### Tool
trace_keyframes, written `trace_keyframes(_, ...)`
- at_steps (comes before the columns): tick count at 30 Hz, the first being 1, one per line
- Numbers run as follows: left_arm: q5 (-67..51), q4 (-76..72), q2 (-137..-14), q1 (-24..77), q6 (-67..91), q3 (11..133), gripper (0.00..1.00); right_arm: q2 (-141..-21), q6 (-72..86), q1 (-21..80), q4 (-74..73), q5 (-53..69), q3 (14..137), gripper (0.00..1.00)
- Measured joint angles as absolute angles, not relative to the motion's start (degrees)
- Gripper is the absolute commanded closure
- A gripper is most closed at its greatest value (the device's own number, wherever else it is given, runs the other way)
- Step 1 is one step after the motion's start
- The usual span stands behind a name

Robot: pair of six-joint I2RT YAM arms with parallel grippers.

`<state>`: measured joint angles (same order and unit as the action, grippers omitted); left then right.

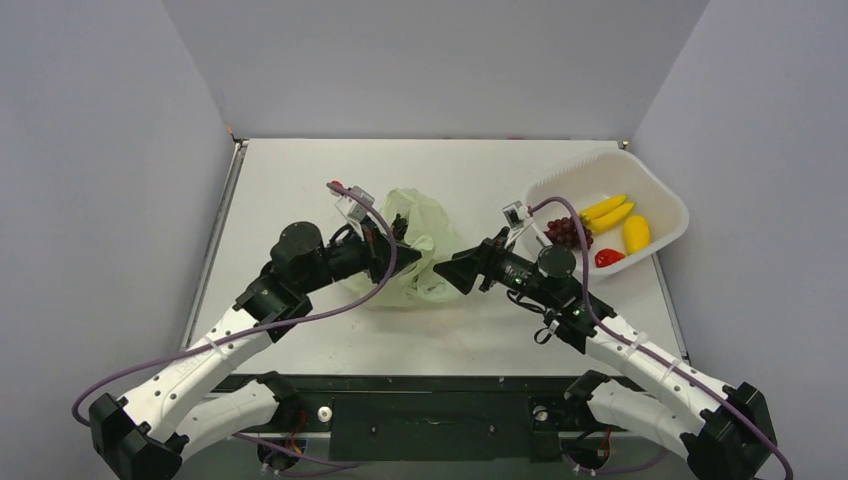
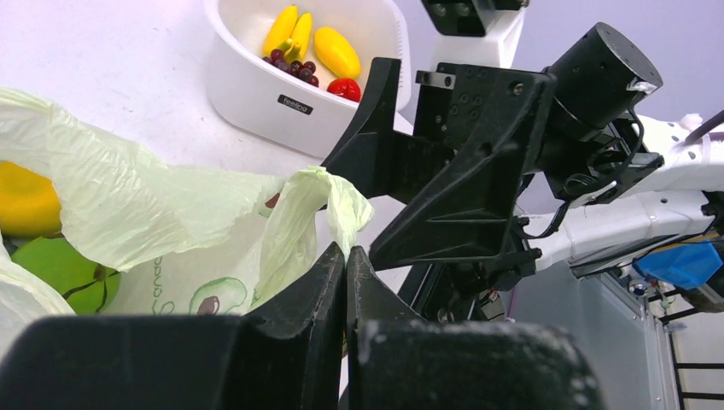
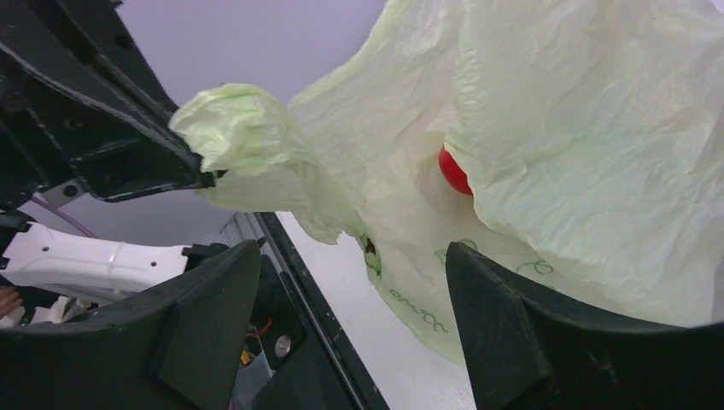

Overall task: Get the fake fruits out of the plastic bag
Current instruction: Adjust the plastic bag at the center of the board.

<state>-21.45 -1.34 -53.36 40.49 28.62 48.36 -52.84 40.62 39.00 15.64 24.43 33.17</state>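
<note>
The pale green plastic bag [image 1: 418,240] lies crumpled mid-table. My left gripper [image 1: 398,258] is shut on a bunched edge of the bag [image 2: 337,201], its jaws closed together [image 2: 346,256]. Inside the bag, the left wrist view shows a round green fruit [image 2: 60,269] and a yellow-orange one [image 2: 26,201]. The right wrist view shows a small red fruit [image 3: 454,173] inside the bag's folds [image 3: 555,128]. My right gripper [image 1: 442,272] is open and empty, its jaws wide apart [image 3: 350,265] just short of the bag's lower edge.
A white basket [image 1: 660,185] stands at the back right, holding yellow bananas [image 1: 607,210], dark grapes [image 1: 566,232], a yellow fruit [image 1: 636,233] and a red one [image 1: 608,257]. Grey walls enclose the table. The two grippers face each other closely.
</note>
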Motion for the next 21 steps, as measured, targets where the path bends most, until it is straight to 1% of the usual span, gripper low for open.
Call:
trace_keyframes(2,-22.09,-1.39,-53.36,39.83,29.54,48.36,1.00,-52.97,40.69,38.72,16.97,25.32,33.69,0.25)
trace_keyframes(4,-23.31,-1.56,-53.39,38.79,30.65,48.38,1.00,-53.95,38.87,40.58,16.82,25.98,35.33,0.27)
trace_keyframes(8,-25.26,-1.93,-53.43,37.76,33.82,48.69,1.00,-57.01,34.94,46.33,18.50,25.63,37.17,0.44)
trace_keyframes(9,-25.61,-2.04,-53.43,37.60,34.83,48.71,1.00,-57.71,34.26,47.57,19.40,25.04,37.19,0.50)
trace_keyframes(12,-26.59,-2.04,-53.41,36.77,38.61,48.71,1.00,-59.83,32.69,49.63,22.06,22.83,37.26,0.57)
trace_keyframes(13,-26.96,-2.02,-53.32,36.45,40.25,48.71,1.00,-60.51,32.23,49.84,22.85,22.35,37.32,0.62)
trace_keyframes(15,-27.44,-1.96,-52.86,35.94,43.03,48.71,1.00,-62.46,31.53,50.00,24.99,21.78,37.63,0.68)
trace_keyframes(17,-27.68,-1.21,-51.96,35.59,45.71,48.71,1.00,-64.23,30.52,50.43,25.87,21.74,38.33,0.69)
trace_keyframes(18,-27.81,-0.27,-51.40,35.44,46.74,48.77,1.00,-65.04,29.87,50.72,25.87,21.61,38.96,0.65)
trace_keyframes(19,-27.92,0.71,-50.98,35.38,47.57,48.93,1.00,-65.56,28.99,51.13,25.71,21.52,39.62,0.61)
trace_keyframes(20,-27.97,2.24,-50.57,35.24,48.16,49.32,1.00,-65.69,28.32,51.51,25.39,21.43,40.10,0.51)
trace_keyframes(21,-27.94,4.10,-50.22,35.14,48.66,49.95,1.00,-65.56,27.92,51.53,25.26,21.39,40.29,0.47)
